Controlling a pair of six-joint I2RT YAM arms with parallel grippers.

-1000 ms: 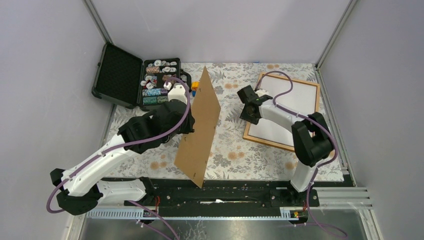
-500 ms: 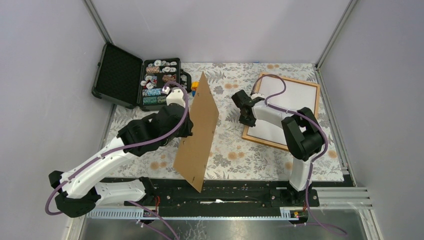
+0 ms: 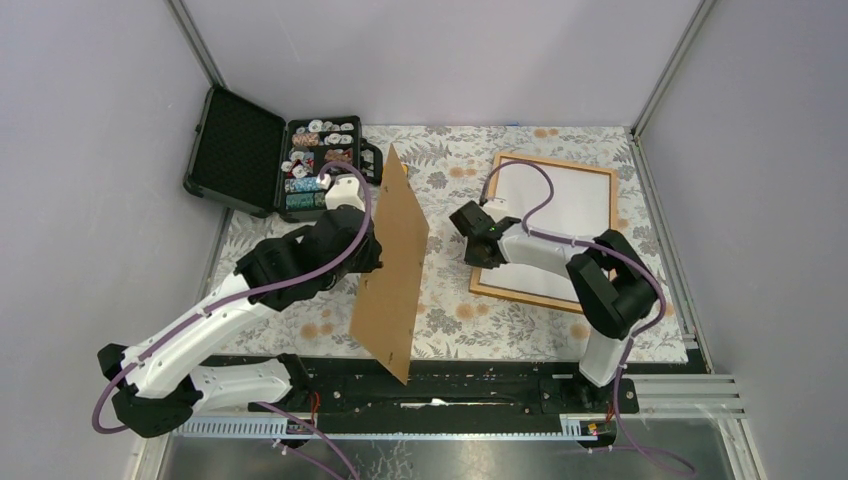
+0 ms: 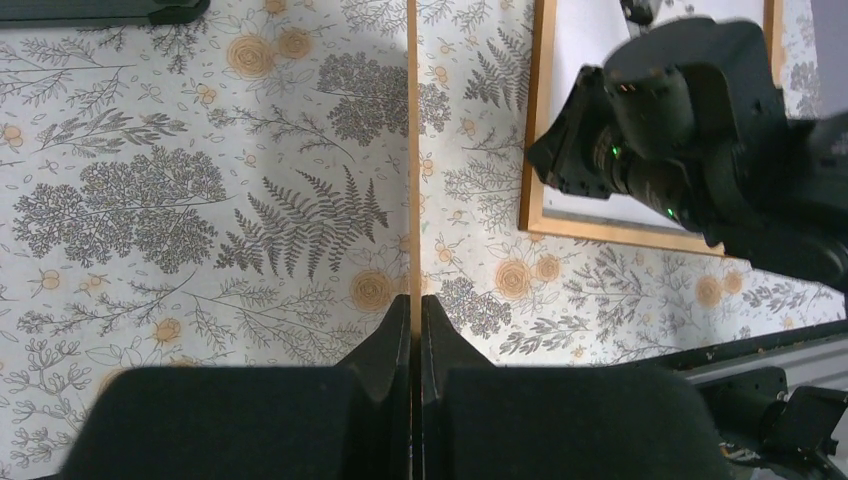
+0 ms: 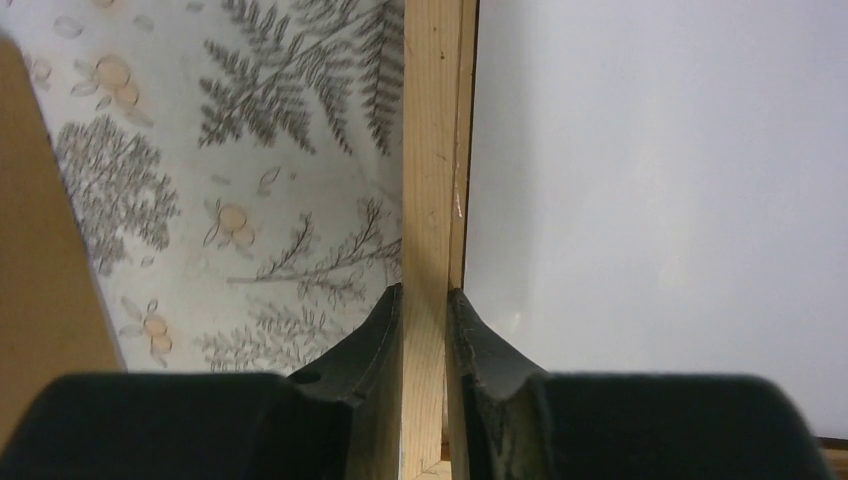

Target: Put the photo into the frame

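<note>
Only the plain white back of the photo (image 3: 575, 200) showed. The left tool (image 4: 414, 300) pinched shut on the upright brown board (image 3: 392, 265). Farther on the bench (image 3: 450, 180), the right tool (image 5: 425, 295) narrowly clamped the frame (image 5: 428, 150) around the photo.

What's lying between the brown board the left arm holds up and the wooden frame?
Past the brown board, only bare floral tablecloth, in the top view. The right gripper sits at the frame's left rail, fingers pinching it.
</note>
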